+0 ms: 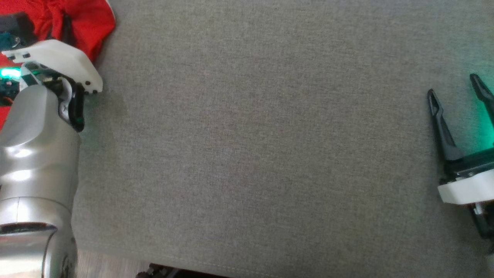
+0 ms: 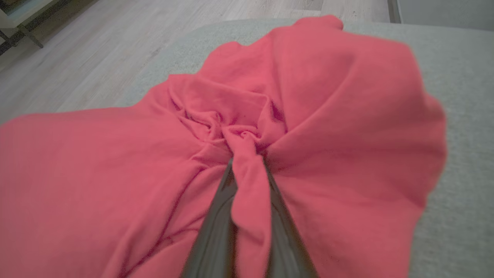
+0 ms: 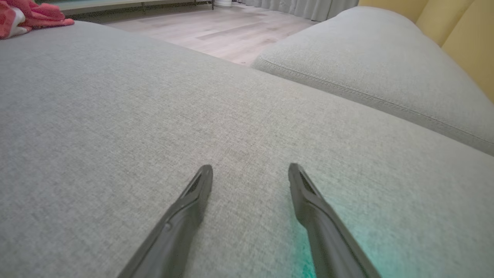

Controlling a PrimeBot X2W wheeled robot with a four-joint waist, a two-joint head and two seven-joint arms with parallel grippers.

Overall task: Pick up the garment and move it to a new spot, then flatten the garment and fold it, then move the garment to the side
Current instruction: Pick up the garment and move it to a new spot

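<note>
Now the left jaws clench a bunched fold of the red garment (image 2: 328,116). The right jaws stand released above the grey cushion (image 3: 115,116).

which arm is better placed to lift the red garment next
Left. The left gripper is shut on a bunched fold of the red garment, so it likely only needs to lift. The right gripper stands open over the grey cushion, well away from the garment.
</note>
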